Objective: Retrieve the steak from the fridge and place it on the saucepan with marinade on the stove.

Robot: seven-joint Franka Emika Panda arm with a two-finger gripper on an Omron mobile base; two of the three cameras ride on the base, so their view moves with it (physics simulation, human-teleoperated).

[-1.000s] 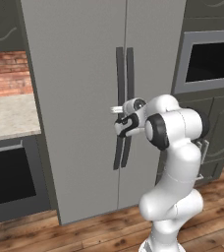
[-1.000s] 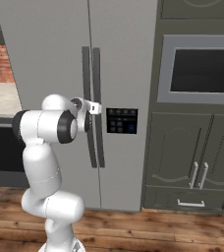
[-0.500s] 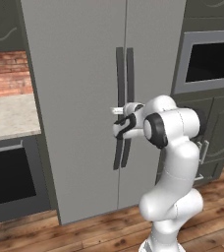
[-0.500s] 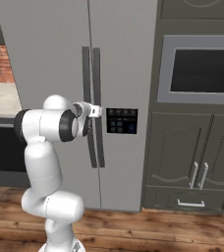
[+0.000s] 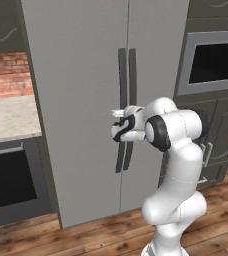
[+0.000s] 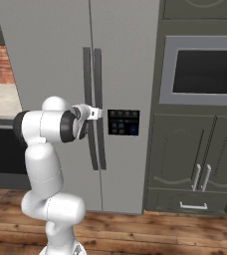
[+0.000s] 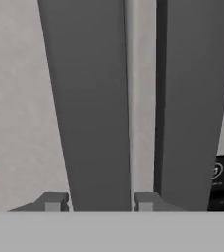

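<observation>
Fridge point(image 5: 86, 100) doors both closed; steak presumably inside, unseen, so retrieval is barely begun. Gripper point(image 7: 100, 201) pinches the left door handle point(image 7: 92, 98), one fingertip on each side, beside the centre seam. Door pull, steak pickup and saucepan drop all remain.

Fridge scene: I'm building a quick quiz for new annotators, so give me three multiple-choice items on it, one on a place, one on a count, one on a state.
1. Where is the gripper?
A. at the left door's handle
B. at the wall oven
C. on the counter

2. How many long dark handles does the fridge have?
A. one
B. two
C. four

3. The fridge doors are:
A. both open
B. one open
C. both shut

Answers: 1 A, the hand view shows a fingertip on each side of that handle. 2 B, two handles flank the centre seam. 3 C, both fronts sit flush.
</observation>
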